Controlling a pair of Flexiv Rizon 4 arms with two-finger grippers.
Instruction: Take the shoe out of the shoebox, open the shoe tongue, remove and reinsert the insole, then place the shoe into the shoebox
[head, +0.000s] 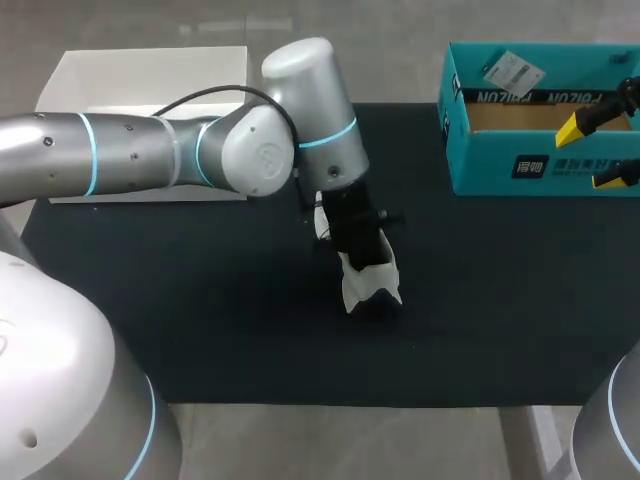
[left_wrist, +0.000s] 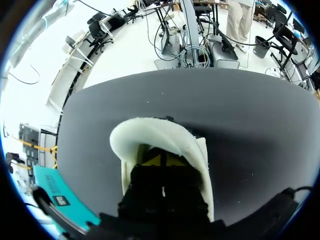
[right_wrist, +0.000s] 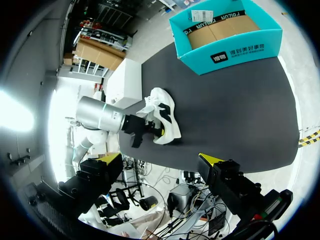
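A white shoe (head: 368, 280) with black trim stands on the black mat near the table's middle. My left gripper (head: 358, 248) comes down into it from above. In the left wrist view the shoe's white padded collar (left_wrist: 165, 135) curves around that gripper (left_wrist: 162, 161), whose yellow tips sit shut together inside the opening; what they pinch, if anything, is hidden. The teal shoebox (head: 540, 150) stands open and empty at the back right. My right gripper (head: 597, 152) hangs open over the box's right end. From high up, the right wrist view takes in the shoe (right_wrist: 164, 120), the shoebox (right_wrist: 225, 37) and its own gripper (right_wrist: 160, 160).
A white open box (head: 150, 75) stands at the back left, partly behind my left arm. The black mat (head: 200, 310) covers most of the table, with bare room in front of and beside the shoe.
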